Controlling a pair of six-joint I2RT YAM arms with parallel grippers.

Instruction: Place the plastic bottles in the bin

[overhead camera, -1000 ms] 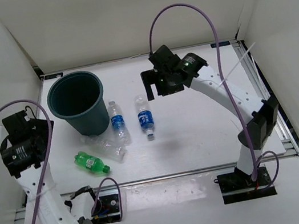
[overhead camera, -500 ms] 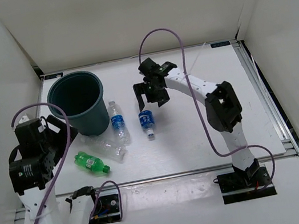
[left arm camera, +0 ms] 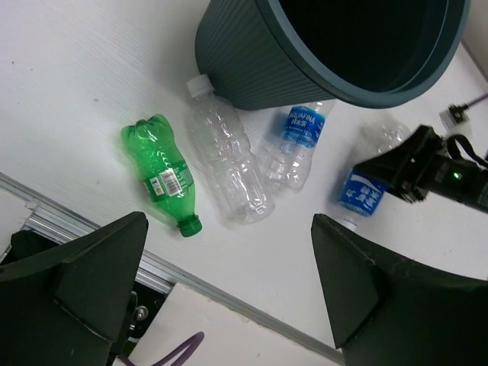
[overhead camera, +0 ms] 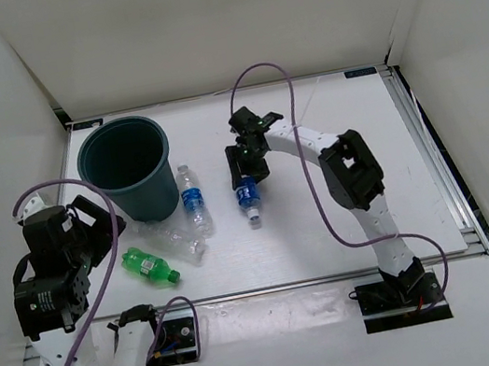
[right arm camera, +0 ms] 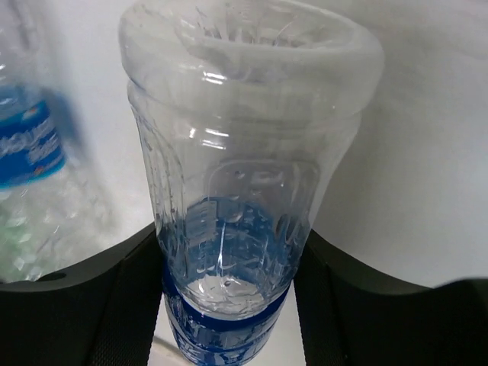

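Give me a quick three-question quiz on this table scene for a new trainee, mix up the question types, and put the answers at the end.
1. How many bottles lie outside the bin?
2. True or false: the left end effector is open and holds nothing.
3. Which bottle is the right end effector closed around?
A) the green bottle
B) the unlabelled clear bottle
C) the blue-label bottle farthest from the bin

Key: 1) four. 2) true. 3) C.
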